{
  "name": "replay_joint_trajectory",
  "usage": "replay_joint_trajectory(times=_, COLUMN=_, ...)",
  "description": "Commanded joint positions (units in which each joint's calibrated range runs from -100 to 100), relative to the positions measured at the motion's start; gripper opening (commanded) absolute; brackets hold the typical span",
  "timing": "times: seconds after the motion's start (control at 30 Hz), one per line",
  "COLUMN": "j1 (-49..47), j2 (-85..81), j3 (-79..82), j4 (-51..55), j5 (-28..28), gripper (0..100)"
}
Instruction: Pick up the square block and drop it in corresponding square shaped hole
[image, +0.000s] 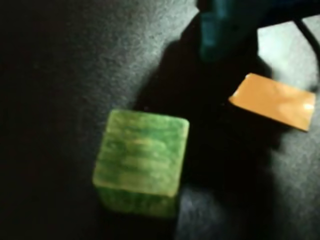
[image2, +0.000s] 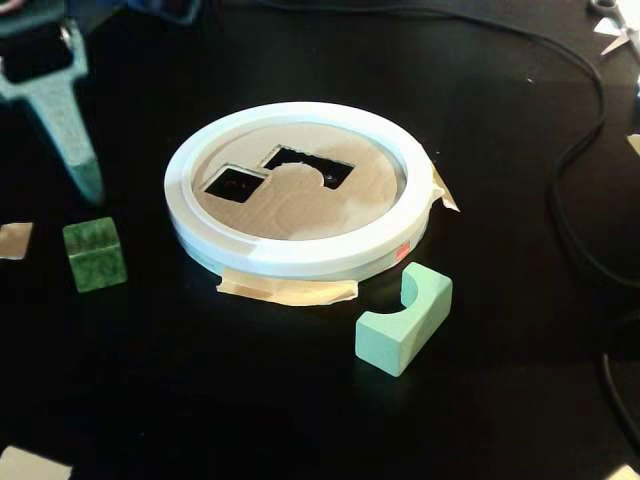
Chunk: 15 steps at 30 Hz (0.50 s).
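The square block is a green cube (image: 141, 162) on the black table, low and centre-left in the wrist view. In the fixed view the cube (image2: 95, 254) sits left of the white ring (image2: 300, 258). The ring's brown lid has a square hole (image2: 235, 184) and an arch-shaped hole (image2: 310, 166). My gripper (image: 150, 50) hangs above the cube, apart from it and empty. Only one teal finger (image: 216, 35) shows clearly; the other side is lost in the dark. In the fixed view the gripper (image2: 80, 178) points down just above and behind the cube.
A pale green arch block (image2: 405, 318) lies in front of the ring on the right. An orange tape piece (image: 274, 101) lies beside the cube. Beige tape holds the ring down. A black cable (image2: 570, 180) runs along the right side.
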Motion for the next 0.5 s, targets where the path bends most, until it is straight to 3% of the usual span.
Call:
replay_joint_trajectory(times=0.0, j1=-0.39, j2=2.63, j3=8.81, j4=-12.76, j5=-0.39, gripper=95)
replay_joint_trajectory(times=0.2, j1=-0.52, j2=2.98, j3=19.01, j4=-27.51, j5=-0.29, gripper=95)
replay_joint_trajectory(times=0.47, j1=-0.52, j2=3.16, j3=23.29, j4=-34.63, j5=-0.34, gripper=95)
